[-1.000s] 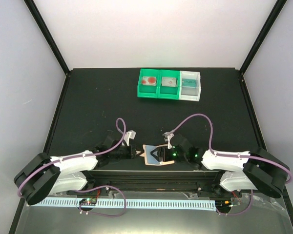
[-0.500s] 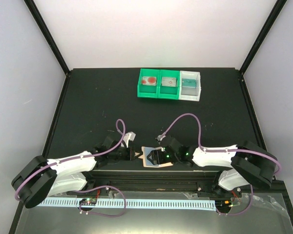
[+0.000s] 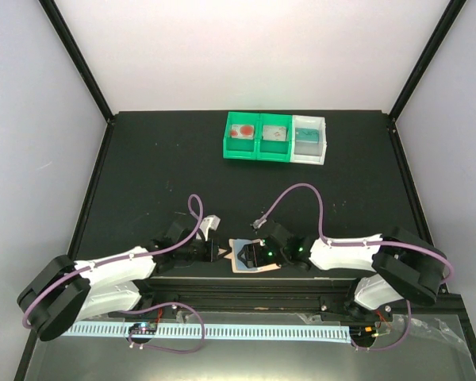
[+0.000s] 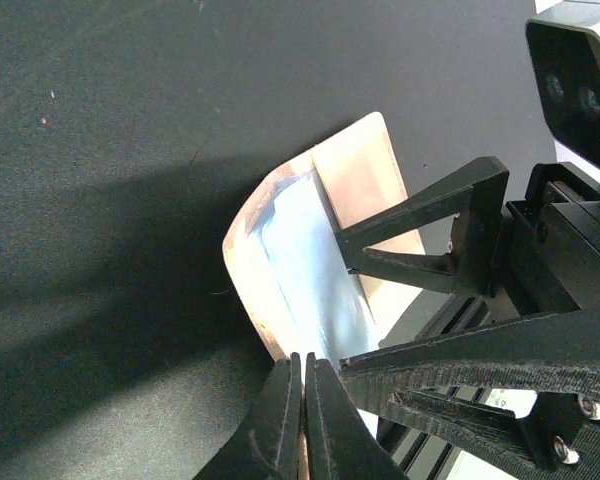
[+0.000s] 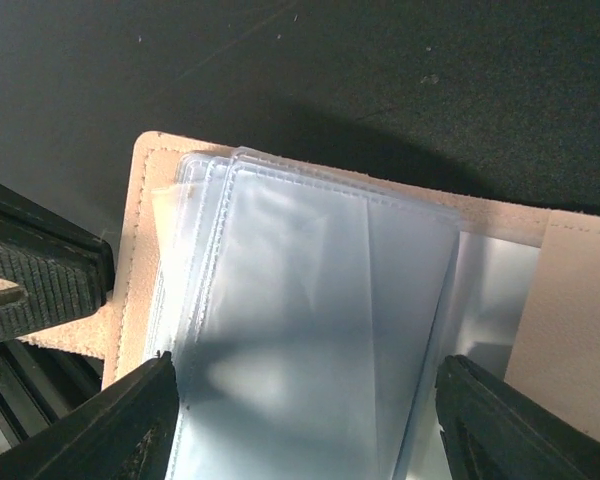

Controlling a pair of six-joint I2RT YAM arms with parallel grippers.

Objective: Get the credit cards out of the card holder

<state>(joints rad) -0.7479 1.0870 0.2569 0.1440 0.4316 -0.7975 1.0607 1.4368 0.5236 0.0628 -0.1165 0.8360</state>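
Tan card holder clamped by low left gripper; right gripper straddles it, apart.

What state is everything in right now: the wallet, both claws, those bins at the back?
card holder, open, plastic sleeves exposed.
left gripper, shut on the card holder's edge.
right gripper, open, fingers either side of the sleeves.
green bins, upright, something inside each.
white bin, upright, something inside.

Tan card holder, open, bluish inside
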